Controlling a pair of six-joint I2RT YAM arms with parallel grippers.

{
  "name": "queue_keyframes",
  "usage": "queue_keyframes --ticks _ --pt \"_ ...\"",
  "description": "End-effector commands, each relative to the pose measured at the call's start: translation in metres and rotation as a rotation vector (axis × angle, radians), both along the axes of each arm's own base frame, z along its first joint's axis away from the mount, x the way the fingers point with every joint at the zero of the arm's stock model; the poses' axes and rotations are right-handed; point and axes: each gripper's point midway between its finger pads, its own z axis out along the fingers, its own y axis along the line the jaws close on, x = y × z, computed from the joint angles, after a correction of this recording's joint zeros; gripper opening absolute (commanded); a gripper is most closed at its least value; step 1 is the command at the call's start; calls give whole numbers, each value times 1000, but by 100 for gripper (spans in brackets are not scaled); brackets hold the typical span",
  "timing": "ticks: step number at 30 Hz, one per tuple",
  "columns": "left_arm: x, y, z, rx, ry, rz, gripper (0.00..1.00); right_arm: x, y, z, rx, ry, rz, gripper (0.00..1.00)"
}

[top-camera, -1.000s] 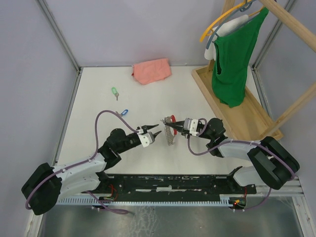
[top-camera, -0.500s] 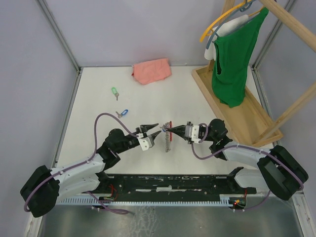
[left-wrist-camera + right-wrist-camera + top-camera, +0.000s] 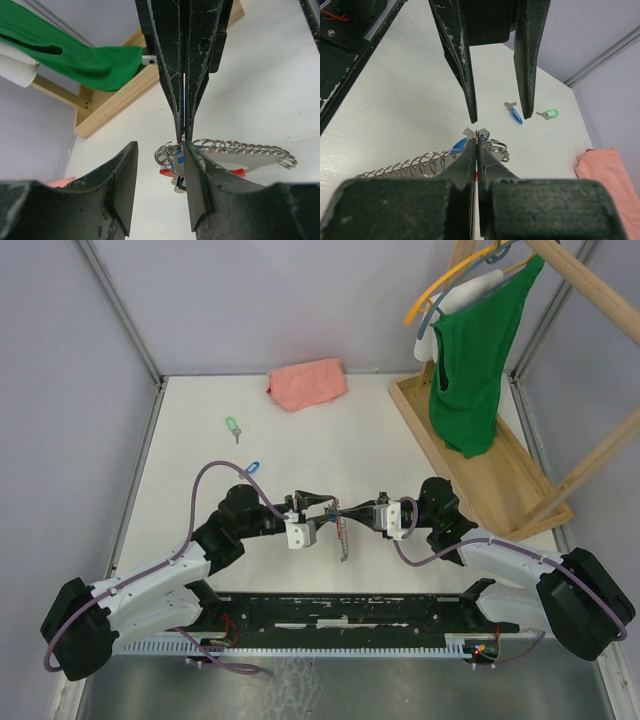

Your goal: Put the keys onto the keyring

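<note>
Well in from the near edge of the surface [image 3: 390,440], midway between its left and right edges, the two pincers meet tip to tip. The right pincer [image 3: 183,136] is pressed fully closed on the keyring [image 3: 167,154], a bunch of rings with blue and red pieces in it. A wire coil [image 3: 250,149] trails from the bunch toward the near edge. The left pincer [image 3: 501,118] is partly open and grips nothing, and the right one's tip sits just beside one of its fingers. Two loose keys lie flat toward the left edge, well apart from the keyring. The blue key [image 3: 516,114] is nearer the arms, and the green key [image 3: 547,114] lies beyond it toward the far left corner. A pink cloth [image 3: 306,383] sits at the far edge. A wooden rack [image 3: 480,480] with a green top [image 3: 468,370] runs along the right edge.
</note>
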Motion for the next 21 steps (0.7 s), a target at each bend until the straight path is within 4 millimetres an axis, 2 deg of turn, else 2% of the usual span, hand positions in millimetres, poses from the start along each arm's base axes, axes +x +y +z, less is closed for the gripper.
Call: queue_keyframes --ticks 1,15,21 --pt "-8 -10 6 54 -16 -105 49 0 3 36 57 -111 31 1" --pt "-14 -19 -17 195 93 -196 48 -6 3 36 48 -108 67 1" --pt "-18 -16 -28 217 152 -193 43 -1 2 50 117 -121 18 1"
